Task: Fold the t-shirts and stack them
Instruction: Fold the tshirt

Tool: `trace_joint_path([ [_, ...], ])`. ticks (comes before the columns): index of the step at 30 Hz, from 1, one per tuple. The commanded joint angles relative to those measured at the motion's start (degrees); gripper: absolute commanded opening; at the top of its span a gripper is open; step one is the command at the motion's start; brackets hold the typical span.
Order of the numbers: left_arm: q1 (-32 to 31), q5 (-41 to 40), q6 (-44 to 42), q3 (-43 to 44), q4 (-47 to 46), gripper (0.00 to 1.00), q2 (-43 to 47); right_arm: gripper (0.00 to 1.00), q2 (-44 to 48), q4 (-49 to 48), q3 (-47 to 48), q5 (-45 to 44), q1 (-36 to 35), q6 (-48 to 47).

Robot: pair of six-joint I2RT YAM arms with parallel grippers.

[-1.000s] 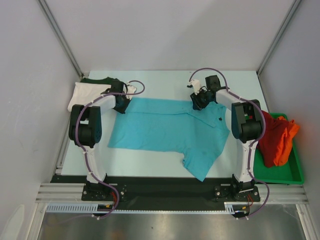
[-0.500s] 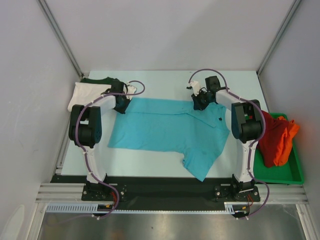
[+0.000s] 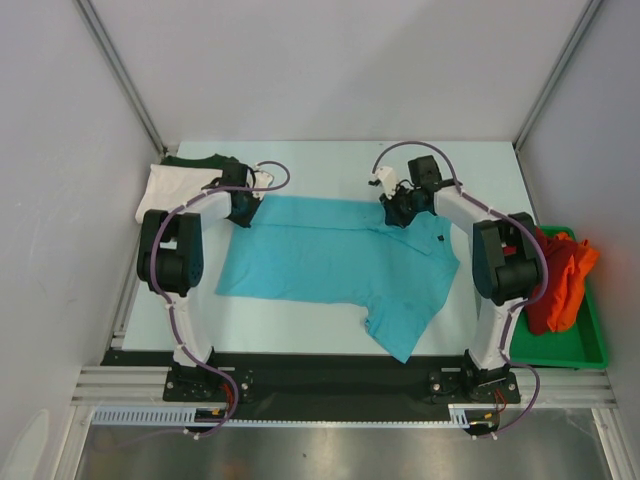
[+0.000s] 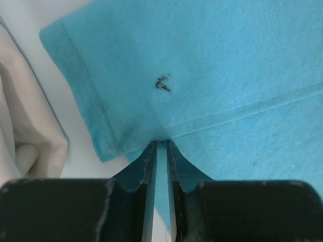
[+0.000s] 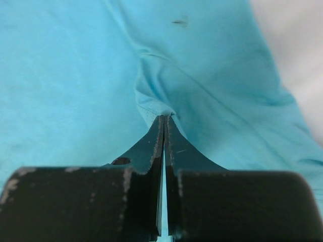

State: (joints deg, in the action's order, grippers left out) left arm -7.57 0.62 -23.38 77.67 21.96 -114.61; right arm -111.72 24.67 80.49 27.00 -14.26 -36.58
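The turquoise t-shirt (image 3: 335, 258) lies spread on the table. My left gripper (image 3: 243, 209) is shut on its far left corner, pinching cloth beside the hem (image 4: 161, 142). My right gripper (image 3: 392, 213) is shut on a fold along its far edge (image 5: 164, 117). The white t-shirt (image 3: 176, 184) lies folded at the far left, with the dark green t-shirt (image 3: 205, 160) behind it. The red t-shirt (image 3: 541, 272) and the orange t-shirt (image 3: 577, 270) are heaped in the green tray (image 3: 590, 345) at the right.
White cloth (image 4: 22, 131) lies just left of the pinched corner. Grey walls and metal frame posts (image 3: 120, 70) enclose the table. A black strip (image 3: 320, 375) runs along the near edge by the arm bases.
My right gripper has risen slightly at the far edge of the turquoise t-shirt, and its arm has swung outward. The left arm has not moved.
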Motion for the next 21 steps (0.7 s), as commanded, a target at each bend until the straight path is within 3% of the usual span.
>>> trace_joint_path([
  [1,-0.3,1.2,0.7,0.0,-1.6,0.17,3.0,0.0,4.7,0.6,-2.4,-0.6,-1.5,-1.1],
  [7,-0.3,1.0,0.8,-1.1,-2.4,0.17,3.7,0.0,10.8,0.1,-9.6,-0.9,-4.0,-0.1],
  [11,-0.3,1.0,0.6,-1.6,-2.8,0.17,3.9,0.16,14.4,-1.3,-12.9,-2.5,-5.4,1.0],
  [18,-0.1,1.4,0.8,2.5,-1.7,0.17,1.8,0.25,16.4,-3.0,-11.8,-6.8,-4.9,1.9],
  [21,-0.1,1.5,0.9,3.7,-1.0,0.18,1.1,0.37,16.1,-5.8,-11.8,-9.3,-3.4,4.3],
])
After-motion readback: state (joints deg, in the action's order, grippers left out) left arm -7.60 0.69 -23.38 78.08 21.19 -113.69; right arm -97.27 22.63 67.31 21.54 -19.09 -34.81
